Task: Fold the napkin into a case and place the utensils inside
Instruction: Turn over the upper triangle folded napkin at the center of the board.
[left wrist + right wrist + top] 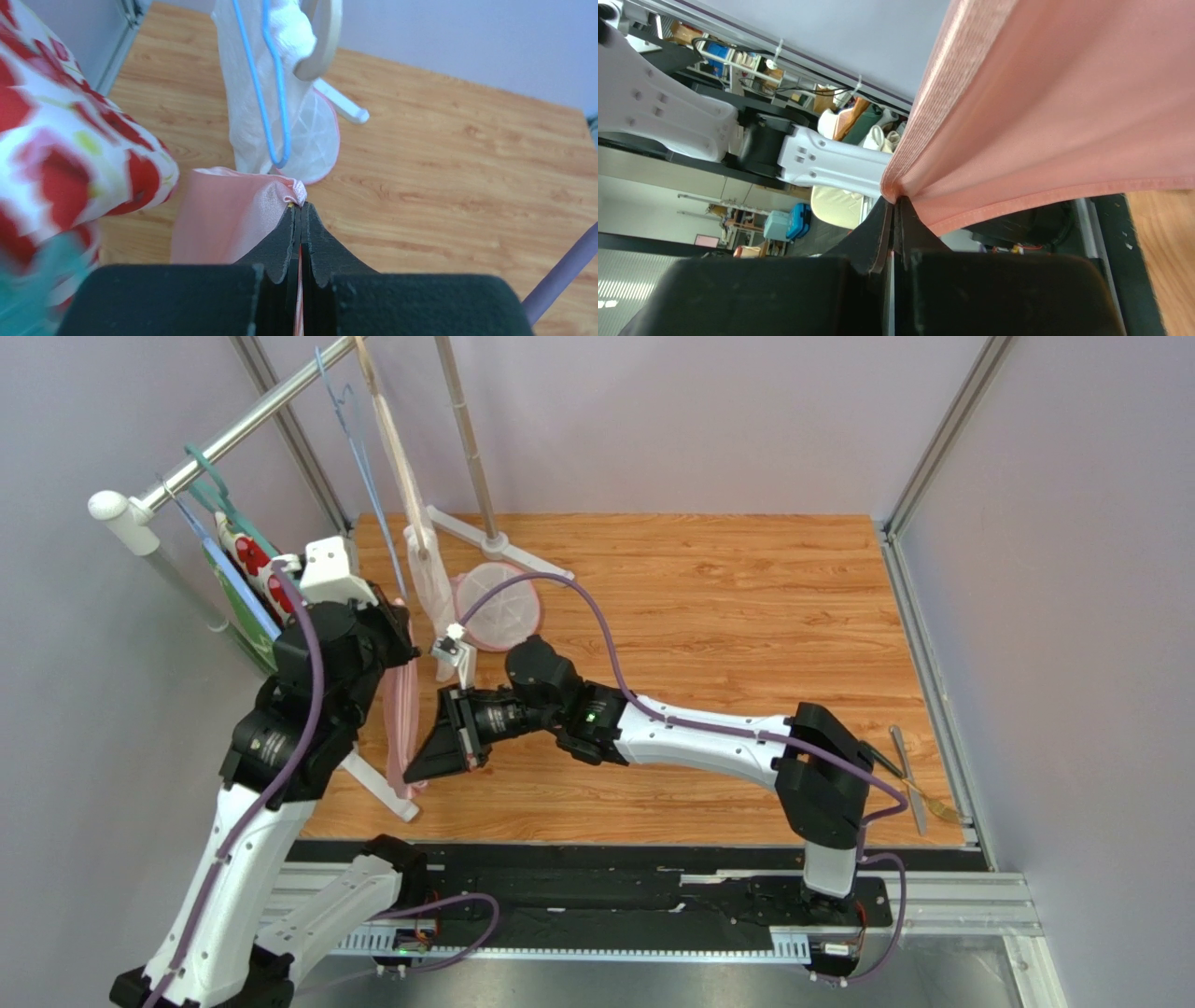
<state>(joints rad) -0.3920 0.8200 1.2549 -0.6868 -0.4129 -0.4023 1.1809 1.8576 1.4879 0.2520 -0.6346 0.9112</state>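
The pink napkin (403, 721) hangs in the air as a narrow vertical strip at the table's left, held by both grippers. My left gripper (404, 655) is shut on its upper corner; in the left wrist view the jaws (300, 206) pinch a bunched corner of the napkin (224, 217). My right gripper (418, 760) is shut on a lower corner; in the right wrist view it (898, 201) pinches the hemmed edge of the napkin (1053, 105). The utensils (915, 787), a grey piece and a yellowish one, lie at the table's right edge. No folded case shows.
A clothes rack (239, 434) stands at the back left with hangers. It carries the white cloth with red flowers (255, 557), a green cloth (241, 623) and a white mesh cloth (256, 105) on a beige hanger. The rack's white foot (491, 543) rests on the wooden table (730, 602).
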